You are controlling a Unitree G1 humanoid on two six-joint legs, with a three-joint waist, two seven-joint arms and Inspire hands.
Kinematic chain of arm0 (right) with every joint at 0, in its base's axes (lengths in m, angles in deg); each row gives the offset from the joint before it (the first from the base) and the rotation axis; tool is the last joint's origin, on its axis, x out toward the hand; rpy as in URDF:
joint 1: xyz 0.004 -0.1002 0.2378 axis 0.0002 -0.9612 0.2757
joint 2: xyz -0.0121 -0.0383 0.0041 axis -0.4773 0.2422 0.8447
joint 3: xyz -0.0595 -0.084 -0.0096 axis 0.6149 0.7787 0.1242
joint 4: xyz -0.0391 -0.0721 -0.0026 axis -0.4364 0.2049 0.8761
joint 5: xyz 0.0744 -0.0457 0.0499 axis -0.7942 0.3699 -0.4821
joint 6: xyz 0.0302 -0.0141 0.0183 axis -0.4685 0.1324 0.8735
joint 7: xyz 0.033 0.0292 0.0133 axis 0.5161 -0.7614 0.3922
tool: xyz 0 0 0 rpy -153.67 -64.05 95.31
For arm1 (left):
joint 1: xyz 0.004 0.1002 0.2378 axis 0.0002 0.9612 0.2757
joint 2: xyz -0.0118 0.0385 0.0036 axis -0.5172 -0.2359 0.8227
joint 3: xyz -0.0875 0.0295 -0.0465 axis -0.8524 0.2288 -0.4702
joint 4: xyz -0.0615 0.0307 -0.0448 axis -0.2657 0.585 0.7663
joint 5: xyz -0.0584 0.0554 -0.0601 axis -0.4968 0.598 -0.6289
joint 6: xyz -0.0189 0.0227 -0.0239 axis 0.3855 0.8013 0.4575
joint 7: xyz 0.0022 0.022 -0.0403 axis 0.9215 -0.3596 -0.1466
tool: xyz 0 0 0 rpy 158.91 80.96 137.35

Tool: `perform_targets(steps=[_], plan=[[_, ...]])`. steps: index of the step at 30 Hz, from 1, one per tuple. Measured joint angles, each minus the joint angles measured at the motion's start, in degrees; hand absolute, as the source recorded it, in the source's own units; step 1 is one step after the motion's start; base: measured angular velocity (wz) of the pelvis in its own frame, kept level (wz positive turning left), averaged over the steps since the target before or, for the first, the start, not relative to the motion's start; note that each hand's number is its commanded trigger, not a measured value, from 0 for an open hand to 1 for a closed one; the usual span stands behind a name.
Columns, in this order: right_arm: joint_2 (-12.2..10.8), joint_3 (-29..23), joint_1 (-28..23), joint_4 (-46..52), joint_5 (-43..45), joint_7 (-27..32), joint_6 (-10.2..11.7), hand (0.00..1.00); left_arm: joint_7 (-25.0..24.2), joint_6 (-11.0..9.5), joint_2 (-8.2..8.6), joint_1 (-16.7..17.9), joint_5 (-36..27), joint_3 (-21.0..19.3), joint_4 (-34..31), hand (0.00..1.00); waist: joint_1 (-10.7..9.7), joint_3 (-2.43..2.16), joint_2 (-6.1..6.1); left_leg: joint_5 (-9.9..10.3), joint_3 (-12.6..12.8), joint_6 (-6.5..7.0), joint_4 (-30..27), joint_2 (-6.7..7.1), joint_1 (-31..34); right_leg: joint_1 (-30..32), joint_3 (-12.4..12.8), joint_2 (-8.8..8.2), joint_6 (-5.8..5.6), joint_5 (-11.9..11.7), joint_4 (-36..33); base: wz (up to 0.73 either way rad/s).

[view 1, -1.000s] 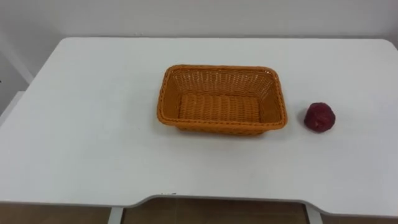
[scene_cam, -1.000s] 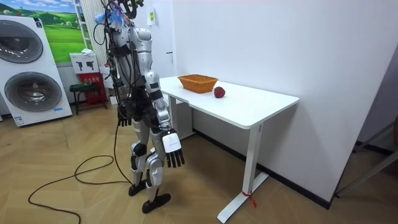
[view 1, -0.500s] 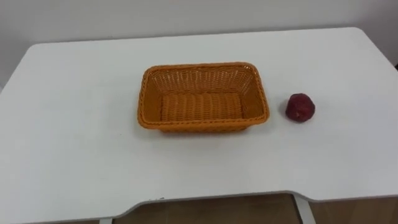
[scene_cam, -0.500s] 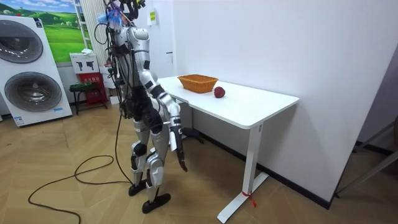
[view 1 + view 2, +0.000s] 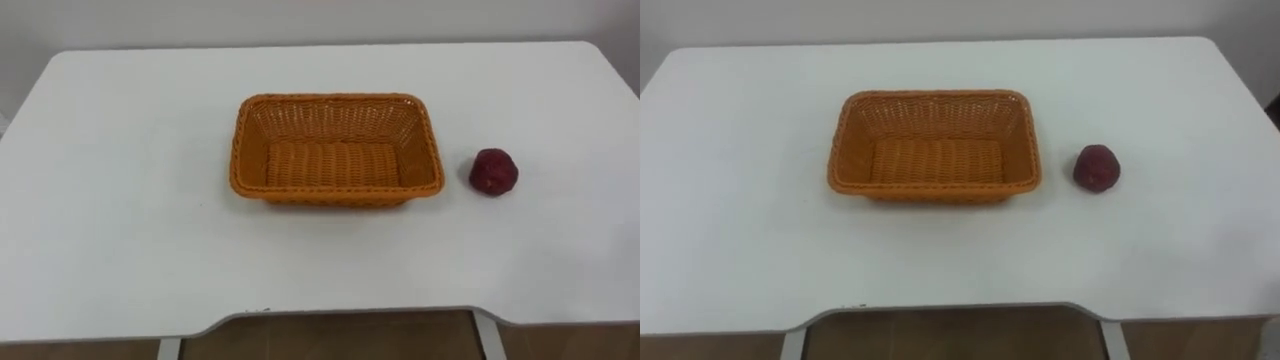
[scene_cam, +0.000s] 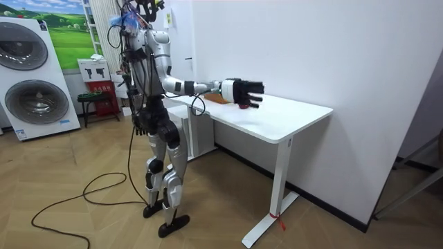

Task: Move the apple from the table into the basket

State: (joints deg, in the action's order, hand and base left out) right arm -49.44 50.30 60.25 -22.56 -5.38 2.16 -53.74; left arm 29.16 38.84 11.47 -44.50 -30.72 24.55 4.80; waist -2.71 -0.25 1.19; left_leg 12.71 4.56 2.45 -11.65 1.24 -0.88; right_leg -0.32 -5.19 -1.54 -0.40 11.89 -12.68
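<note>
This is an indoor test room fitted out like a home laundry corner, not a lived-in house. Two white front-loading washing machines (image 6: 36,97) stand one above the other at the room view's left, beside a printed picture of green hills (image 6: 69,31). A light wooden plank floor (image 6: 83,221) meets plain white walls (image 6: 332,55). A white desk on a metal T-foot leg (image 6: 291,117) carries household props: an orange woven rectangular basket (image 5: 338,150) and a dark red apple (image 5: 494,172).

White table (image 6: 287,119) by white wall (image 6: 311,48), wooden floor (image 6: 83,221)
</note>
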Motion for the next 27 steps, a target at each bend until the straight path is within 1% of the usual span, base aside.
perform_targets(steps=[2,4,6,7,10,11,12,14,18,23,27], plan=[[-0.04,3.89,-0.24,2.98,6.23,-0.21,0.03,0.0,0.02,0.08,0.01,-0.09,-0.02,0.88,0.47,0.0,0.45,0.02,0.04,-0.02,-0.15,-0.03,0.01,-0.03,0.08,0.04,-0.23,0.0,0.03,-0.02,0.02,0.04],[-0.04,6.65,-0.7,5.32,8.61,-1.34,0.02,0.0,0.02,0.32,0.07,-0.06,-0.05,2.26,0.48,0.0,1.26,0.03,0.03,-0.02,-0.15,-0.03,0.04,-0.01,0.1,0.04,-0.31,-0.04,0.03,-0.02,0.04,0.0],[-0.04,9.35,-0.74,7.08,8.85,-3.25,-0.01,0.0,-0.04,0.32,0.07,-0.03,-0.34,2.92,0.49,0.0,1.87,0.04,0.03,-0.02,-0.18,-0.02,0.13,0.0,-0.12,-0.13,-0.39,-0.08,0.03,-0.02,0.05,0.02],[-0.04,11.19,-0.84,7.59,8.85,-4.96,0.0,0.0,-0.05,0.32,0.08,0.07,-0.4,3.22,0.49,0.0,2.19,0.14,0.05,-0.02,-0.19,-0.02,0.24,-0.01,-0.63,-0.59,-0.4,-0.08,0.02,-0.02,0.15,0.0],[-0.05,15.12,-2.59,7.65,9.93,-9.81,0.08,0.0,-0.41,0.12,0.1,0.2,-0.34,4.66,-0.27,0.0,2.73,0.19,0.1,-0.02,-0.38,-0.02,0.15,-0.03,-1.04,-1.15,-0.67,-0.14,0.02,-0.02,0.19,0.03],[-0.05,16.7,-2.82,7.09,10.24,-11.66,0.16,0.0,-0.77,-0.1,0.12,0.17,-0.34,5.08,-0.64,0.0,2.87,0.43,-0.04,-0.02,-0.3,-0.02,0.04,-0.12,-0.94,-1.1,-0.64,-0.13,0.06,-0.05,0.18,0.0],[-0.04,17.43,-2.81,6.58,10.31,-12.65,0.22,0.0,-0.93,-0.24,0.12,0.12,-0.33,5.25,-0.69,0.0,2.92,0.45,-0.09,-0.02,-0.21,-0.02,-0.01,-0.36,-0.88,-0.99,-0.56,-0.12,0.1,-0.09,0.18,-0.08],[-0.06,20.01,-2.82,3.83,10.47,-16.66,0.26,0.0,-1.63,-1.21,0.12,0.11,-0.31,5.75,-0.77,0.0,3.03,0.56,-0.36,-0.02,-0.05,-0.03,-0.07,-0.51,-0.78,-0.77,-0.37,-0.05,0.19,-0.19,0.06,-0.07],[-0.06,22.55,-3.5,2.52,10.44,-21.0,0.21,0.0,-2.16,-1.33,0.02,0.12,-0.15,5.85,-0.86,0.0,2.94,0.47,-0.69,-0.02,-0.03,-0.05,-0.02,-0.54,-0.59,-0.67,-0.62,-0.08,0.19,-0.19,0.04,0.01],[-0.09,25.82,-3.49,0.98,10.19,-27.49,-0.35,0.0,-3.05,-1.14,0.0,-0.09,-0.2,5.98,-1.6,0.0,2.92,0.39,-0.48,-0.01,-0.05,-0.06,-0.02,-0.48,-0.24,-0.61,-1.18,-0.12,0.19,-0.19,0.27,0.02],[-0.11,27.09,-3.49,0.48,10.2,-30.71,-0.57,0.0,-3.37,-1.12,0.0,-0.3,-0.23,6.19,-1.92,0.0,3.31,0.21,-0.31,-0.02,-0.04,-0.07,-0.03,-0.49,-0.38,-0.63,-1.3,-0.12,0.19,-0.2,0.3,0.0]])
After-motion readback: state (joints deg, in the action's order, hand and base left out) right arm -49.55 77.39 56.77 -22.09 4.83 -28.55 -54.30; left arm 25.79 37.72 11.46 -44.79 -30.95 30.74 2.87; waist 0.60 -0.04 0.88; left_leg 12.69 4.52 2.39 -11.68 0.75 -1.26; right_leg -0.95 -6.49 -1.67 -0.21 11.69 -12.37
